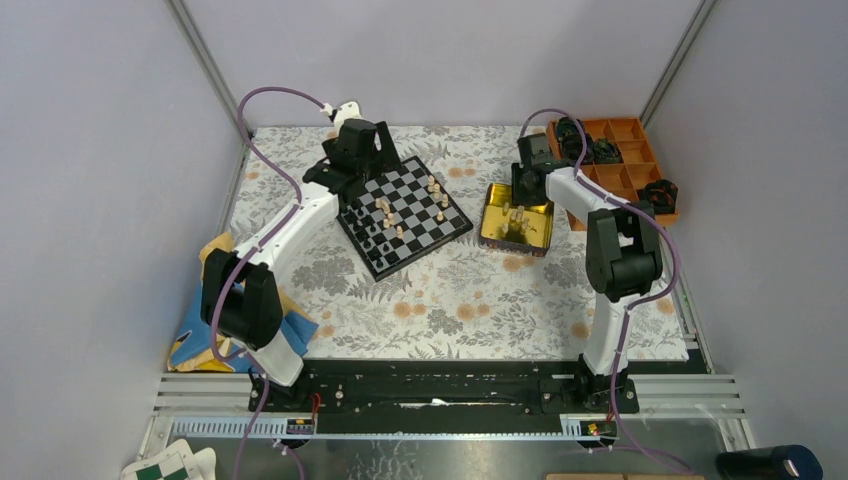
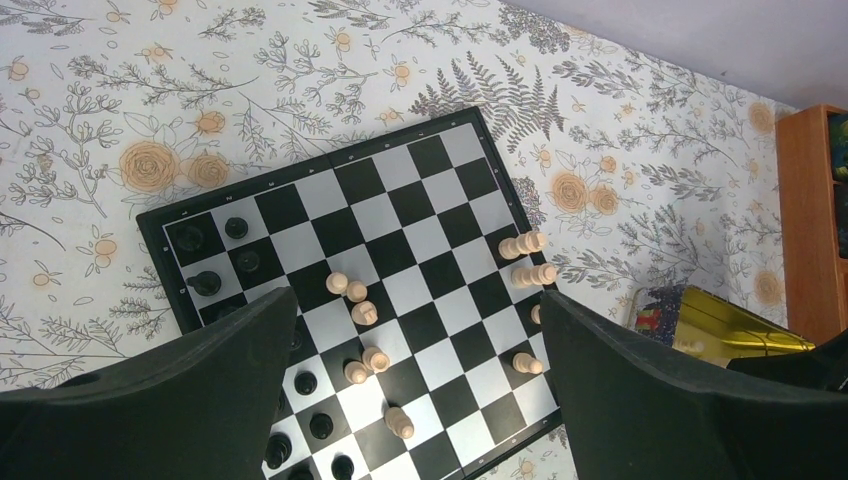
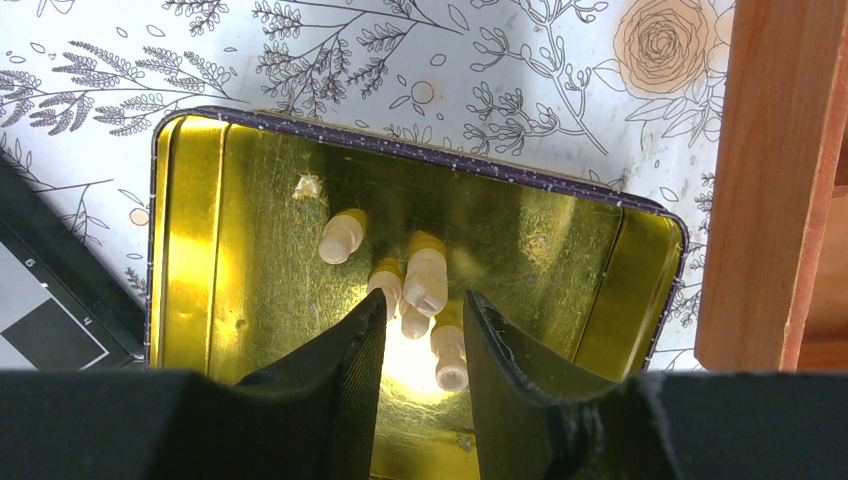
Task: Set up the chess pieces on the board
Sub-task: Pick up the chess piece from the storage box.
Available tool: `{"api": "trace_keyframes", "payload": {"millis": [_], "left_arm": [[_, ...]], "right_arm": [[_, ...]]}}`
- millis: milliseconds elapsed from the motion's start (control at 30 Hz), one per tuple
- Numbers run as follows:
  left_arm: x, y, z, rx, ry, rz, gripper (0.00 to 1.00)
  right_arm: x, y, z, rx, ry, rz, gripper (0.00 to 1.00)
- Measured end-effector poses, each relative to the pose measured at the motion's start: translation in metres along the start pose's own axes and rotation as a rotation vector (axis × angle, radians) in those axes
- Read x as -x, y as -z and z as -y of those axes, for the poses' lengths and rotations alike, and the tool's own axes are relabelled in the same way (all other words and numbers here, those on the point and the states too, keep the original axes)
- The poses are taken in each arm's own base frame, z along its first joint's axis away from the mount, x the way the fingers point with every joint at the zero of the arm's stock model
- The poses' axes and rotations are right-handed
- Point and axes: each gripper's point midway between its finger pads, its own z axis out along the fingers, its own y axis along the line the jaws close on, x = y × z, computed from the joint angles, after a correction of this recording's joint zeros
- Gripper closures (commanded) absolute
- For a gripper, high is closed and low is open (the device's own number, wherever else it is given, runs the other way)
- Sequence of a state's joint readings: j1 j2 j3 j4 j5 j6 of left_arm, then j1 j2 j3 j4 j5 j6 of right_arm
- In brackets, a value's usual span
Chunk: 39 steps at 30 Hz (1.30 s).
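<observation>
The board [image 1: 400,185] is lying on the floral cloth [image 1: 450,300]. The left gripper [image 2: 418,300] is hovering above it with fingers spread wide, and tan pieces [image 2: 363,312] and black pieces [image 2: 205,283] are standing below the gap. Just beside the board, the gold tin [image 3: 250,200] is holding loose tan pieces [image 3: 340,237]. The right gripper [image 3: 420,310] is reaching in, fingers partly apart and straddling two of them without pinching.
</observation>
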<state>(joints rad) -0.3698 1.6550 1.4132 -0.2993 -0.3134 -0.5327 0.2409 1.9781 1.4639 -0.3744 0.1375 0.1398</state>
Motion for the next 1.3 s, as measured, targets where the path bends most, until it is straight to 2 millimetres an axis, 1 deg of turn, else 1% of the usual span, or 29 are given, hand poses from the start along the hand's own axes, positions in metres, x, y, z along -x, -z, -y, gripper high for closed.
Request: {"api": "trace_keyframes", "payload": {"millis": [133, 400, 600, 833, 967, 1033, 1100, 1300], "left_arm": [[-0.001, -0.001, 0.000, 0.001, -0.001, -0.002, 0.01], [-0.003, -0.003, -0.001, 0.004, -0.003, -0.007, 0.01], [-0.005, -0.005, -0.001, 0.007, -0.004, -0.012, 0.01], [-0.006, -0.005, -0.001, 0.008, -0.005, -0.013, 0.01], [-0.006, -0.006, -0.002, 0.009, -0.005, -0.014, 0.01], [-0.006, -0.006, -0.002, 0.010, -0.005, -0.014, 0.01], [-0.006, -0.006, -0.003, 0.011, -0.004, -0.014, 0.01], [-0.006, -0.006, -0.003, 0.011, -0.004, -0.014, 0.01]], "right_arm": [[0.001, -0.002, 0.000, 0.001, 0.000, -0.002, 0.63], [-0.003, -0.009, 0.001, -0.003, -0.002, -0.017, 0.64], [-0.004, -0.012, 0.001, 0.006, -0.006, -0.023, 0.70], [-0.003, -0.011, 0.000, 0.014, -0.011, -0.022, 0.80], [-0.002, -0.011, 0.000, 0.014, -0.013, -0.021, 0.88], [-0.002, -0.011, 0.000, 0.014, -0.013, -0.021, 0.96], [-0.002, -0.011, 0.000, 0.014, -0.013, -0.019, 1.00], [-0.001, -0.012, 0.001, 0.012, -0.014, -0.016, 1.00]]}}
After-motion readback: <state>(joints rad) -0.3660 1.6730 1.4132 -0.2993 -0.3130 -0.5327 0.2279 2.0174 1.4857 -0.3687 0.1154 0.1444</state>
